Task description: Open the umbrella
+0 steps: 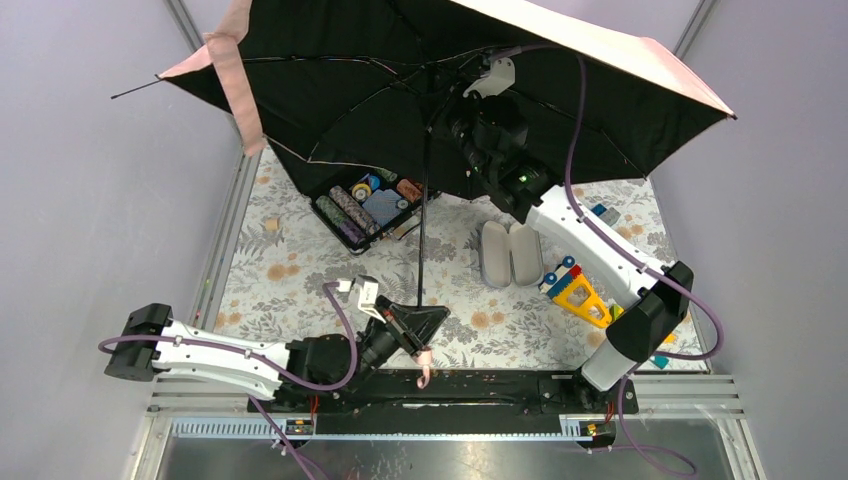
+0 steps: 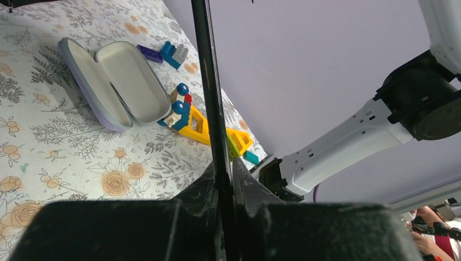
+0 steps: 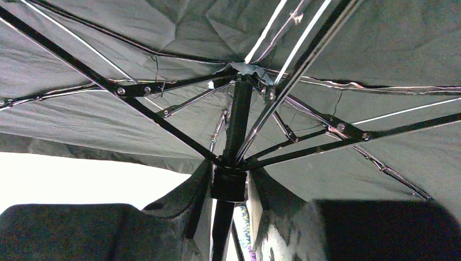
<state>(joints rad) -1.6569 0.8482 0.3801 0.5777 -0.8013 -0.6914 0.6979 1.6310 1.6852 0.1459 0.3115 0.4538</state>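
The umbrella (image 1: 350, 80) stands spread over the far side of the table, black inside and pale pink outside. Its thin black shaft (image 1: 423, 200) runs down to my left gripper (image 1: 418, 318), which is shut on it low down, near the table's front edge. In the left wrist view the shaft (image 2: 209, 81) is pinched between my left gripper's (image 2: 225, 179) jaws. My right gripper (image 1: 450, 100) is up under the canopy. In the right wrist view my right gripper (image 3: 229, 185) is closed round the black runner (image 3: 228, 187), where the ribs (image 3: 163, 122) fan out.
An open grey glasses case (image 1: 510, 253) lies mid-table, with yellow and blue toy blocks (image 1: 578, 293) to its right. A black tray of patterned rolls (image 1: 365, 205) sits under the canopy's near edge. A pink closure strap (image 1: 240, 90) hangs from the canopy's left rim.
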